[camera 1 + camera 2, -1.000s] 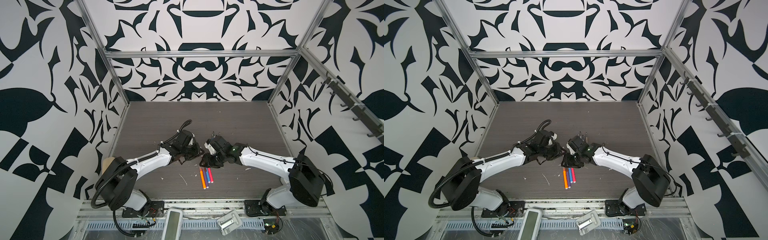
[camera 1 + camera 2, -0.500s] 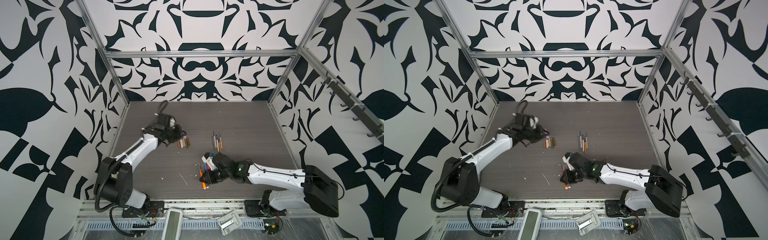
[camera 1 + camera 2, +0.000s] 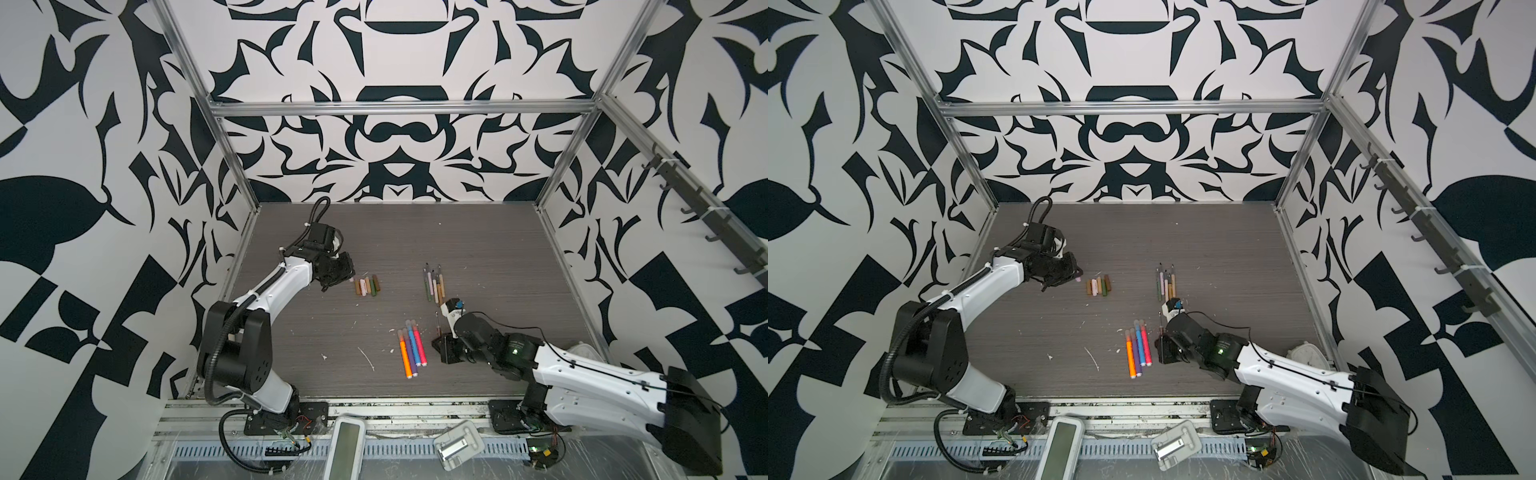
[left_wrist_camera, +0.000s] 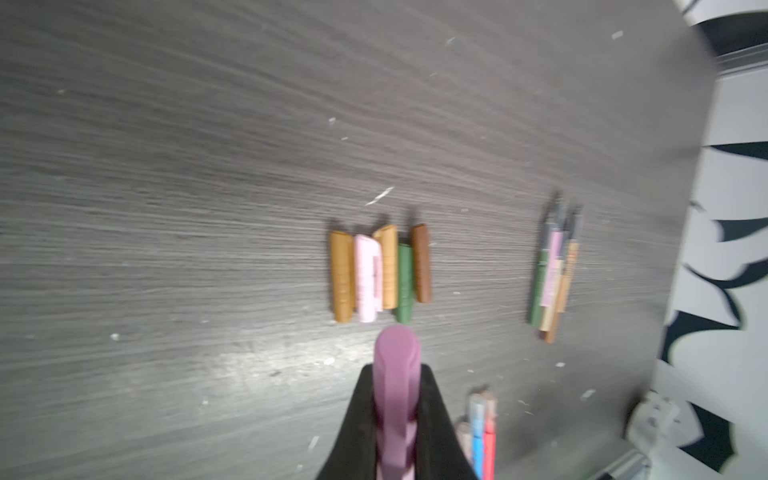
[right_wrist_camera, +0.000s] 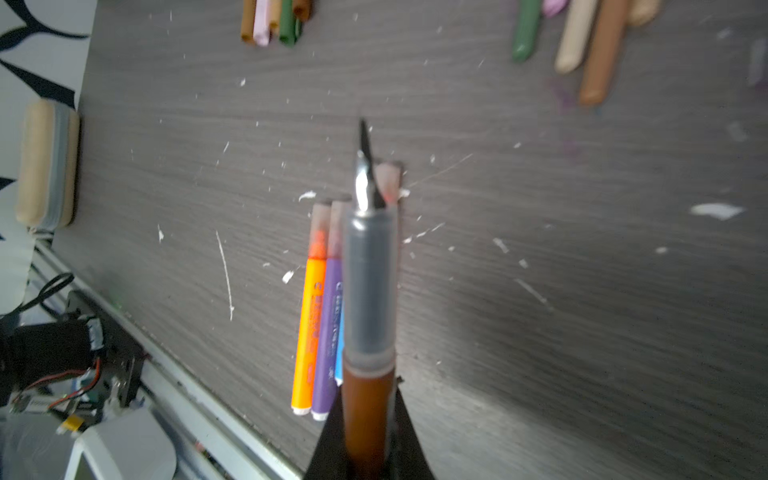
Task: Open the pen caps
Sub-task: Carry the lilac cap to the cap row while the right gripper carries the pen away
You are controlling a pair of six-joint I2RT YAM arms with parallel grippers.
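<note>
Four capped pens point(image 3: 411, 348), orange, purple, blue and pink, lie side by side near the front edge of the table point(image 3: 498, 249). Just right of this row, the right gripper point(image 5: 369, 415) pinches a brown pen point(image 5: 368, 399) by its barrel. This pen is uncapped, and its dark pointed tip point(image 5: 362, 137) is exposed and aimed away from the jaws. Farther back and right of the row, a bundle of uncapped pens point(image 3: 433, 284) lies on the table. Farther back and left of the row, five loose pen caps point(image 4: 378, 272) lie side by side, touching. Farther left of the row again, the left gripper point(image 4: 395, 399) pinches a mauve cap point(image 4: 395, 361) between its jaws, near the five caps. It is not in contact with them.
</note>
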